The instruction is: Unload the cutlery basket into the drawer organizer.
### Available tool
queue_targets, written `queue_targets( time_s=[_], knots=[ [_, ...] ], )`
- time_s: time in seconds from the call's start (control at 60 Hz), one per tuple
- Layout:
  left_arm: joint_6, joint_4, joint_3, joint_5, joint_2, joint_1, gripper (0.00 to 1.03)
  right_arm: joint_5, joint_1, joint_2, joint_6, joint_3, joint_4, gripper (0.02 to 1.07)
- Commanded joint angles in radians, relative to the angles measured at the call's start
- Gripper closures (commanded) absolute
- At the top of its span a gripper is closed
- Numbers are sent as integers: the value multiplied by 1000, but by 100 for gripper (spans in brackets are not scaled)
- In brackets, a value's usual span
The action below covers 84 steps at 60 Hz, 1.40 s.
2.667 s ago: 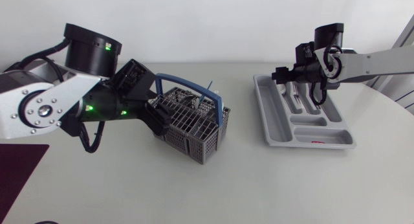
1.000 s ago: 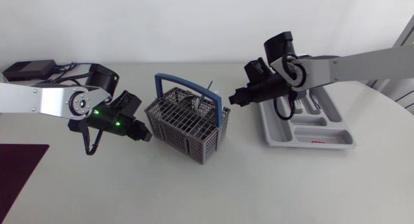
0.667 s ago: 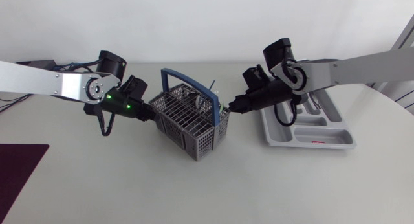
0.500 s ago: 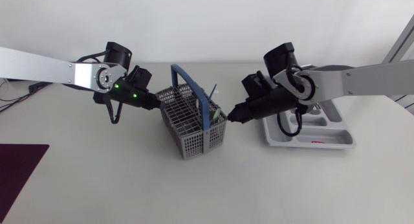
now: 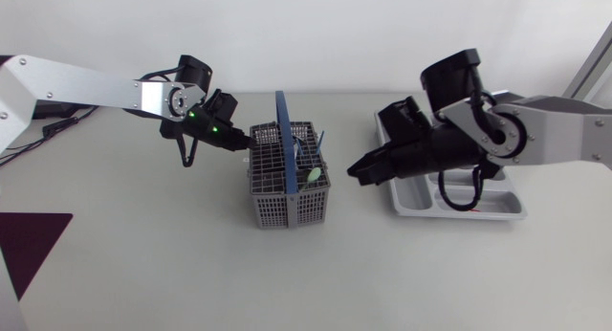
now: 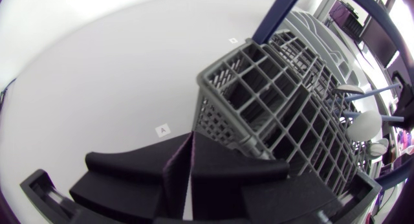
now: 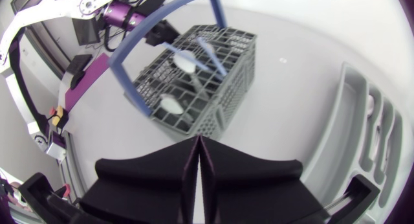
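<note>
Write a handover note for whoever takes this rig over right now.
Left gripper: fingers shut, empty, at the basket's corner.
Right gripper: fingers shut, empty, between basket and organizer.
Basket upright, cutlery standing in it; organizer beside it, partly hidden by the right arm.
Done: organizer contents unclear. Left: move the basket's cutlery across.

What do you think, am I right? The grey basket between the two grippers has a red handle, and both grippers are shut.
Not quite. The head view shows the handle is blue, not red. The grey basket does stand between the left gripper and the right gripper, both shut.
</note>
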Motion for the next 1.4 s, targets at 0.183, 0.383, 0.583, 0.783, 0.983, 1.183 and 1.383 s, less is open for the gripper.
queue_targets(
  time_s=[0.183, 0.383, 0.583, 0.783, 0.983, 1.183, 1.383],
  knots=[
    [-42, -27, 106, 11, 49, 30, 85, 35, -9, 250, -1, 142, 51, 101],
    [-52, -27, 140, 23, 80, -24, 85, 48, 85, 236, 25, 125, 47, 101],
    [-56, -34, 149, 26, 94, -56, 85, 48, 195, 178, 48, 68, 47, 101],
    [-36, -44, 93, 37, 37, -24, 85, 80, 183, 23, -12, -16, 62, 99],
    [34, -41, -81, 49, -132, -4, 85, 34, 81, 0, -239, -82, 209, 57],
    [63, -31, -190, 49, -241, -15, 85, -14, 74, 55, -368, -121, 409, 57],
    [91, -28, -242, 49, -296, -10, 85, 5, 103, 95, -435, -113, 470, 57]
  ],
)
